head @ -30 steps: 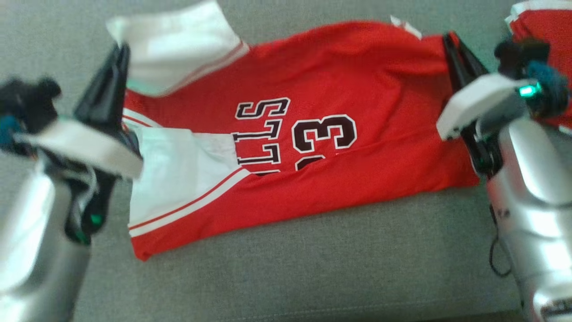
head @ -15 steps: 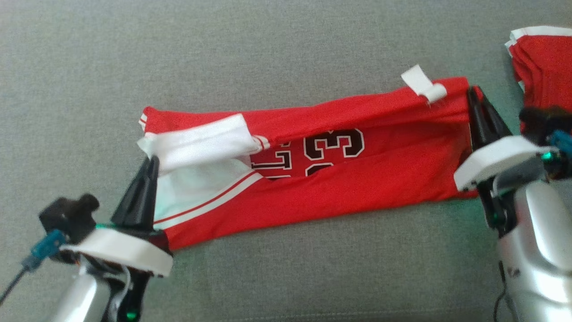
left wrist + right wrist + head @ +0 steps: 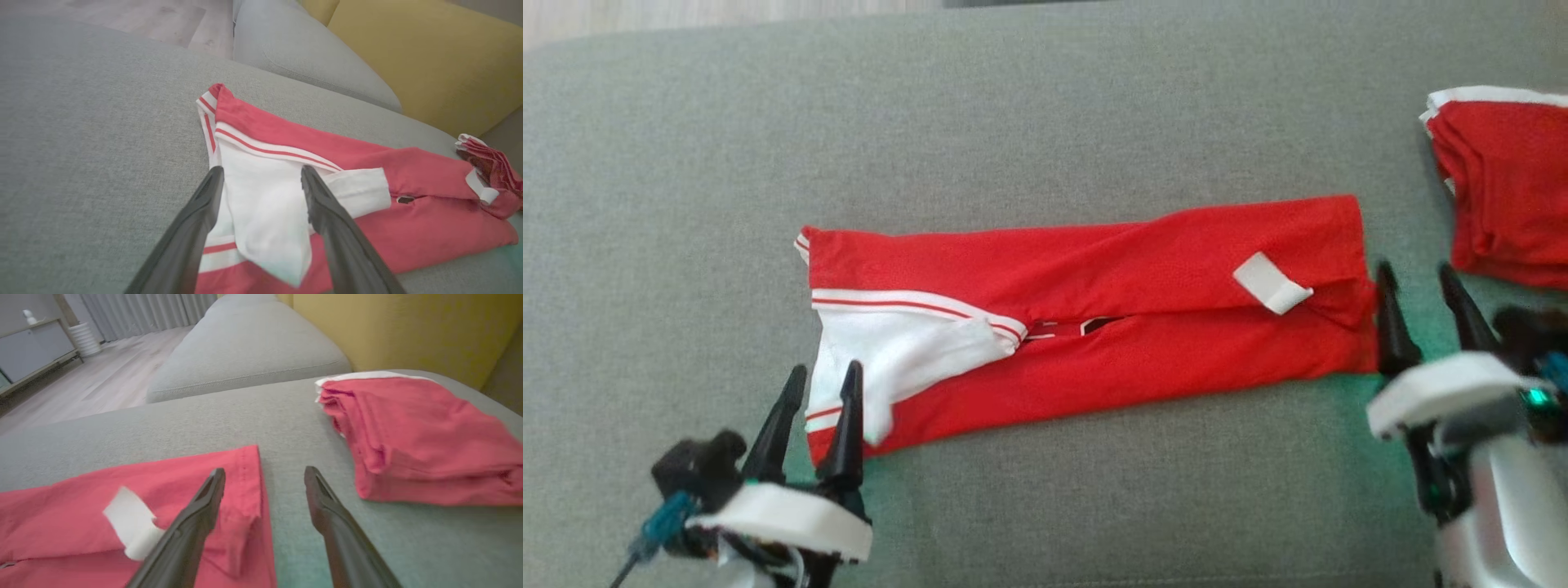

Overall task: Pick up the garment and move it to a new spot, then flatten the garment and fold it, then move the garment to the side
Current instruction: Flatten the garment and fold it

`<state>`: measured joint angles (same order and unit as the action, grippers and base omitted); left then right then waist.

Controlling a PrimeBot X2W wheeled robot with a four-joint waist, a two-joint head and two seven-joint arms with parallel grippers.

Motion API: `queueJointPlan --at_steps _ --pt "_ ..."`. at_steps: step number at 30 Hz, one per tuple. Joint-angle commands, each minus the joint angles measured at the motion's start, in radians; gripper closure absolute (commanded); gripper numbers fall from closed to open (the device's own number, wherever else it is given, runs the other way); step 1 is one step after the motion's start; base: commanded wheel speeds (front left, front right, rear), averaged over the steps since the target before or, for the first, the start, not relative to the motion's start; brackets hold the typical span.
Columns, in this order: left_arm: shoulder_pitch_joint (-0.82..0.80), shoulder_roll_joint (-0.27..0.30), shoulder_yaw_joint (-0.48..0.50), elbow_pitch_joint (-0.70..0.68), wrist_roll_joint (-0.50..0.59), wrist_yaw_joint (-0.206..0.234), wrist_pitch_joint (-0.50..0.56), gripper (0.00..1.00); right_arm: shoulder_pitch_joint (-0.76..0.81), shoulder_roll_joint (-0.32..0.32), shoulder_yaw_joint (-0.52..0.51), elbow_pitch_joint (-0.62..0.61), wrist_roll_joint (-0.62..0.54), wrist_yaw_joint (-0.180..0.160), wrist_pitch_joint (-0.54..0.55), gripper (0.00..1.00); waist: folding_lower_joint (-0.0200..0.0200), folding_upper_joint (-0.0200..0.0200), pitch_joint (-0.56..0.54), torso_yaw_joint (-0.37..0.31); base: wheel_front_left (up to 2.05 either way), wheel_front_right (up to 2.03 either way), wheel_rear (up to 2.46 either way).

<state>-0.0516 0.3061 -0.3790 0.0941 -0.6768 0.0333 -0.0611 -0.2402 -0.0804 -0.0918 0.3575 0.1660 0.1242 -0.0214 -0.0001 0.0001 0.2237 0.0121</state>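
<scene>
On the grey sofa cushion [image 3: 1013, 122], the red jersey [image 3: 1111, 269] lies folded into a long strip, left hand [image 3: 821, 384] spread at its white near-left corner, right hand [image 3: 1417, 282] spread, empty, just beside its right end.

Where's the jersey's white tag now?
In the head view, the white tag lies on the right end of the jersey, just left of the right tool.
</scene>
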Motion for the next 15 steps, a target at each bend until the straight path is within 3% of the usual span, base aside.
queueJointPlan --at_steps 1,7,15 --pt "0.007 0.005 0.062 -0.024 0.011 0.023 -0.067 0.00 0.038 0.008 -0.031 -0.055 -0.009 0.007 -0.028 0.00 0.0001 -0.0001 -0.020 0.007 0.00 0.00 0.00" --pt "0.043 -0.013 0.124 -0.063 0.034 0.084 -0.161 0.00 0.088 0.024 -0.100 -0.107 -0.014 0.007 -0.016 0.00 0.0001 -0.0001 -0.046 0.023 0.00 0.00 0.00" --pt "0.050 -0.023 0.165 -0.101 0.073 0.142 -0.186 0.00 0.033 0.025 -0.070 -0.090 -0.040 0.007 0.094 0.00 0.0001 -0.0001 -0.056 0.065 0.00 0.00 0.00"
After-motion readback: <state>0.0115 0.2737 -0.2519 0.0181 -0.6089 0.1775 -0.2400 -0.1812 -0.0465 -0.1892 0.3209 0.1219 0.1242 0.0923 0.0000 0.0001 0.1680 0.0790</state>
